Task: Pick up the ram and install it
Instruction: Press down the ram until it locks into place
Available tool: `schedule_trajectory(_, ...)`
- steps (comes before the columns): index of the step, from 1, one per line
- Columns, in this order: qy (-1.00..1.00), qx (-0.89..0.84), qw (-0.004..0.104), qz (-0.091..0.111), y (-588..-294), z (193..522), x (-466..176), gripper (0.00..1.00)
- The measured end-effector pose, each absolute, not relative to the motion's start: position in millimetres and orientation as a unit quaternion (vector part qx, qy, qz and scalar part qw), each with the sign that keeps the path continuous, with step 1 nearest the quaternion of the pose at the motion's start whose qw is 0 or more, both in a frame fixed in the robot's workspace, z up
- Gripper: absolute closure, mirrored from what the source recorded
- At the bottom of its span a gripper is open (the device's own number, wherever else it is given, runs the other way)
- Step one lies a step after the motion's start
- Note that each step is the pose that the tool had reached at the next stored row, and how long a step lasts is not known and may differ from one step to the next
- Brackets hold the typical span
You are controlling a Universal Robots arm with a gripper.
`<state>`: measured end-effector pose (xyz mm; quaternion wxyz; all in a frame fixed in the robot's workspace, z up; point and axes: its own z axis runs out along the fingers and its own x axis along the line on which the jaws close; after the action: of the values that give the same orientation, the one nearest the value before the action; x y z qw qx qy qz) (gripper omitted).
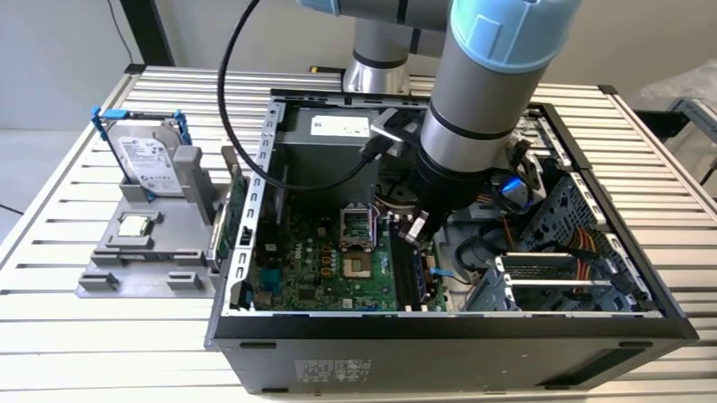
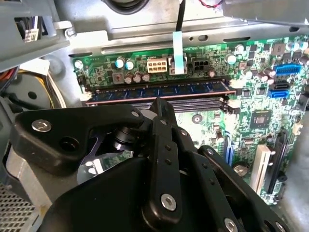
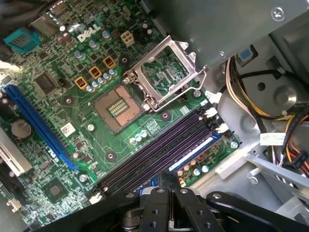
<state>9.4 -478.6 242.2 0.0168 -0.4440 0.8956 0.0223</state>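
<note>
An open computer case [image 1: 448, 323] is seen lying on the slatted desk [image 1: 67, 336] in the exterior view, its metal walls bounding the motherboard [image 1: 325, 269] on all sides. Toward the exterior view's right the interior is crowded by a drive cage [image 1: 560, 277] and bundled cables [image 1: 526, 189]; more open board is left toward the exterior view's left, around the uncovered processor socket [image 3: 118, 107]. Outside the case, on the exterior view's left, a grey holder [image 1: 140, 252] is seen carrying an upright hard drive [image 1: 146, 159] and a small square chip [image 1: 136, 225].

The arm [image 1: 482, 109] is reached steeply down from above into the case, with the gripper [image 1: 417, 231] low over the row of memory slots [image 3: 159, 147]. In the second wrist view the ram [image 2: 159, 92] is seen seated edge-up in the outermost slot, beside the board's edge, with empty dark slots between it and the gripper [image 2: 161, 108]. The fingers [image 2: 161, 140] are brought together with nothing between them, their tip just above the slots and close beside the ram; contact with it cannot be judged. In the first wrist view the closed fingers [image 3: 170, 210] are seen near the slots.
</note>
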Motion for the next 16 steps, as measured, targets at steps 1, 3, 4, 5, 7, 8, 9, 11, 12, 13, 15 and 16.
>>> schedule_trajectory(1, 0.894, -0.448, 0.017, 0.022, -478.6, 242.2, 9.6, 1.00)
schedule_trajectory(3, 0.890, -0.455, 0.017, 0.023, -478.6, 242.2, 10.0, 1.00)
schedule_trajectory(4, 0.888, -0.459, 0.016, 0.023, -478.6, 242.2, 10.2, 1.00)
schedule_trajectory(5, 0.886, -0.463, 0.016, 0.023, -478.6, 242.2, 10.4, 1.00)
schedule_trajectory(7, 0.882, -0.470, 0.016, 0.023, -478.6, 242.2, 10.8, 1.00)
schedule_trajectory(8, 0.880, -0.474, 0.016, 0.023, -478.6, 242.2, 10.9, 1.00)
schedule_trajectory(9, 0.878, -0.478, 0.016, 0.023, -478.6, 242.2, 11.1, 1.00)
schedule_trajectory(11, 0.874, -0.485, 0.016, 0.023, -478.6, 242.2, 11.3, 1.00)
schedule_trajectory(12, 0.872, -0.489, 0.016, 0.023, -478.6, 242.2, 11.4, 1.00)
schedule_trajectory(13, 0.870, -0.493, 0.016, 0.023, -478.6, 242.2, 11.6, 1.00)
schedule_trajectory(15, 0.866, -0.500, 0.015, 0.023, -478.6, 242.2, 11.7, 1.00)
schedule_trajectory(16, 0.863, -0.504, 0.015, 0.023, -478.6, 242.2, 11.9, 1.00)
